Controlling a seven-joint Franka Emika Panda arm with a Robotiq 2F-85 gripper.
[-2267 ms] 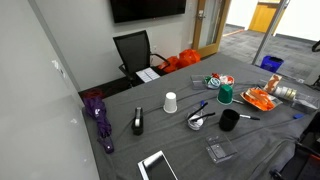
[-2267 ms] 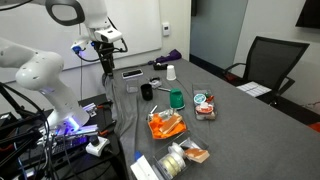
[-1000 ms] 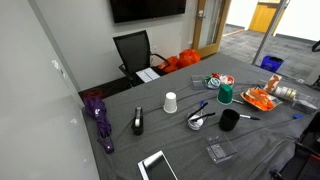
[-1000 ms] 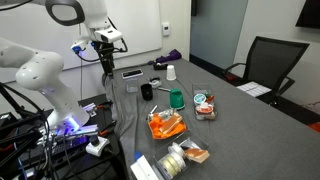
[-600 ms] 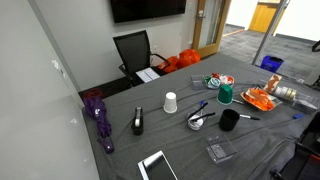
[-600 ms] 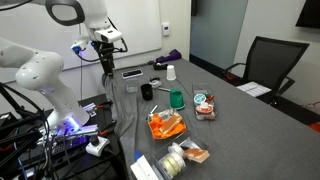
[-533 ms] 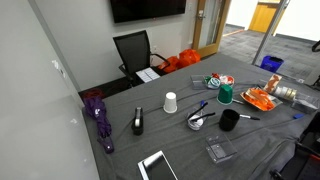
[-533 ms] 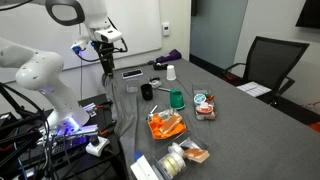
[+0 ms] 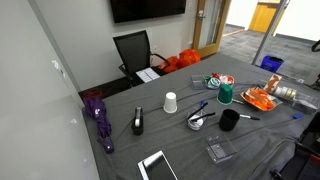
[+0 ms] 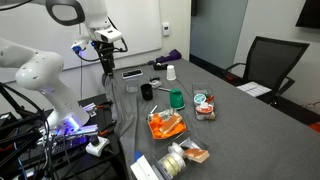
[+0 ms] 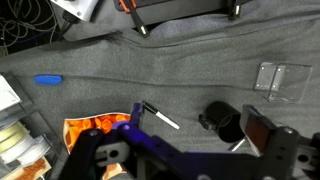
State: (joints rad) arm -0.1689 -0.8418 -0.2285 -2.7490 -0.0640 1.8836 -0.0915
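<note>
one grey office table point(image 10: 235, 128) beneath end effector point(image 10: 104, 64)

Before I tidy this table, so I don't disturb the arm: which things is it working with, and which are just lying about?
In hand: the open gripper, empty; the black mug and the white marker with a black cap, nearest below it.
Lying about: clear square plastic case; blue pen; green cup; white paper cup; purple folded umbrella.
</note>
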